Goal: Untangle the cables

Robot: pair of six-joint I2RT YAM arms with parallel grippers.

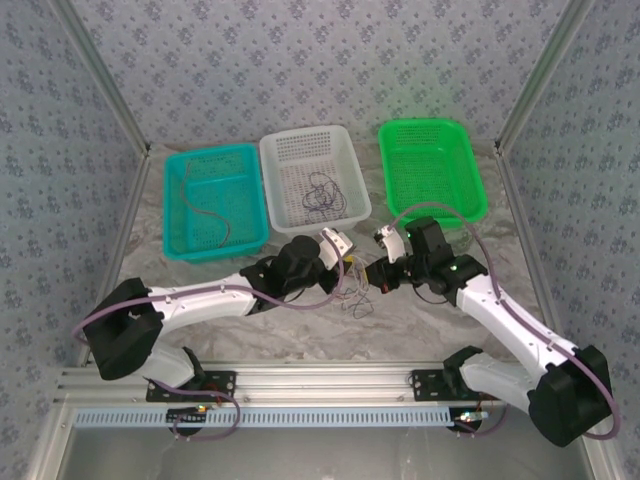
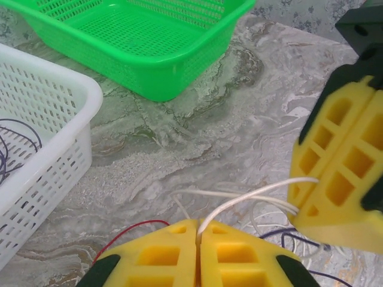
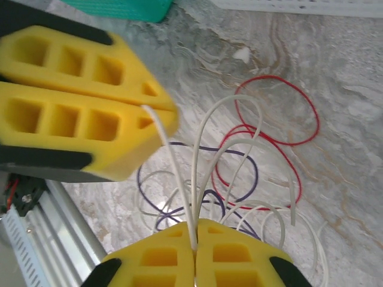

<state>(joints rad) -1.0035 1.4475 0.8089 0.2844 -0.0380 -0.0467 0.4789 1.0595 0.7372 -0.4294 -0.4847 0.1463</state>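
teal basket (image 1: 215, 252) far left, one thin cable lying in it. white basket (image 1: 272, 175) next to it, a small dark coil on its floor. the remaining cables (image 1: 355, 292) sit in a loose knot on the table in front of the white basket, between the two arms.

left gripper (image 2: 198, 254): pads pressed together, white cable (image 2: 239, 201) nipped in the seam at the tip. from there the strand runs rightward to the right gripper (image 3: 195, 257), whose pads are likewise pressed together on the same white cable. the two tips are near each other, so the held span is short and bowed, with slack in it. its long axis lies left-right, arm to arm.

under the span: red cable (image 3: 276, 77) and dark purple cable (image 3: 254, 173), looped through further white coils and resting on the table.

judgement: the next move turns on drawing the tips apart along that axis. both arms are equally near.

green basket (image 1: 425, 124) far right.
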